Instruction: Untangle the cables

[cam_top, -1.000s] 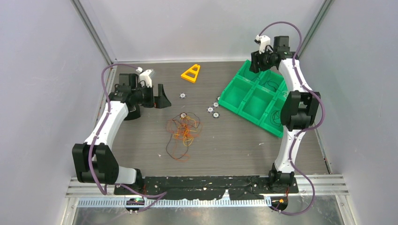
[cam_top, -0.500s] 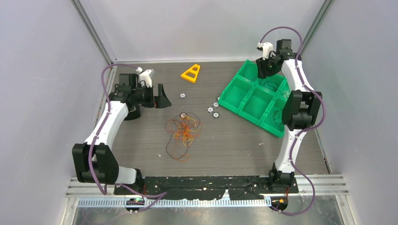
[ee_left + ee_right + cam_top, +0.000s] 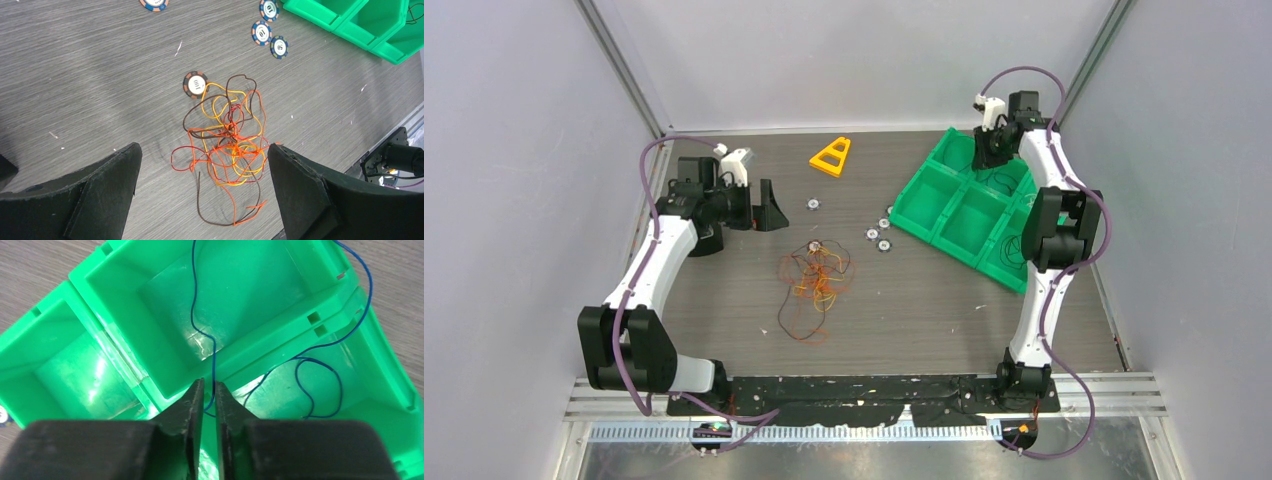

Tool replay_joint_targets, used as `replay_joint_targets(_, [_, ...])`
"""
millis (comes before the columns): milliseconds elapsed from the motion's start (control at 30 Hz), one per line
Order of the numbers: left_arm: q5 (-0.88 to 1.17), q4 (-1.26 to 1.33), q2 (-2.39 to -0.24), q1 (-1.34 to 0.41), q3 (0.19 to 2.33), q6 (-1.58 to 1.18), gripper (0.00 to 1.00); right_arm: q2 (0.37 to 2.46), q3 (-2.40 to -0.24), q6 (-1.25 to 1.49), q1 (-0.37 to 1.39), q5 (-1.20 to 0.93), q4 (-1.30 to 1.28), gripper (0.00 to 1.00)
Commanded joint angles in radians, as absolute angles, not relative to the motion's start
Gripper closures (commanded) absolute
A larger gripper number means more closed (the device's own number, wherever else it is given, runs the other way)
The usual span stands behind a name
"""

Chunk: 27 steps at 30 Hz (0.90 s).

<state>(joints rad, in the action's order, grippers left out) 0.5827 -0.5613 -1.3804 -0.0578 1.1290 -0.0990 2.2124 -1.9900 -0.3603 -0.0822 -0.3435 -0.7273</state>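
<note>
The cables [image 3: 814, 283] still on the table lie in one loose knot, midway between the arms and clear of both tools. Orange, yellow, red and dark brown strands loop through each other, and a poker chip [image 3: 195, 84] sits just beside the knot's far edge. Beyond them on the left, your left tool [image 3: 769, 207] hangs with its fingers spread wide, holding nothing. When you bring it in, go for a free end, such as the dark brown tail trailing off the near side, not the dense middle. Pull slowly so the loops slide instead of cinching. Farthest out, your right tool [image 3: 210, 385] sits over the green tray [image 3: 120, 352], fingers drawn almost together with a blue wire [image 3: 194, 300] running into the slit. Whether they bite it cannot be told. Against a second ago, that tool has shifted over the tray's far corner and narrowed, while the knot and left arm have not moved.
</note>
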Motion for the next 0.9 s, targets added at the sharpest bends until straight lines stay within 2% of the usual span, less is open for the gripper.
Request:
replay_joint_targets(0, [0.574, -0.569, -1.355, -0.061, 1.144, -0.091, 0.00, 2.211, -2.007, -0.334, -0.100, -0.358, -0.690, 0.85])
replay_joint_targets(33, [0.574, -0.568, -1.357, -0.061, 1.146, -0.091, 0.01, 2.207, -2.004, -0.333, -0.104, -0.361, -0.690, 0.90])
replay_joint_targets(100, [0.574, -0.572, -1.364, -0.062, 1.152, -0.092, 0.00, 2.204, -2.001, -0.327, -0.117, -0.368, -0.693, 0.94])
replay_joint_targets(367, [0.574, -0.575, -1.377, -0.062, 1.168, -0.092, 0.00, 2.096, -1.965, -0.336, -0.195, -0.359, -0.679, 0.95])
replay_joint_targets(633, [0.577, -0.577, -1.383, -0.062, 1.169, -0.086, 0.00, 2.019, -1.909, -0.437, -0.258, -0.216, -0.685, 0.94])
replay_joint_targets(867, [0.572, -0.583, -1.381, -0.061, 1.167, -0.080, 0.00, 1.963, -1.861, -0.489, -0.301, -0.197, -0.726, 0.95])
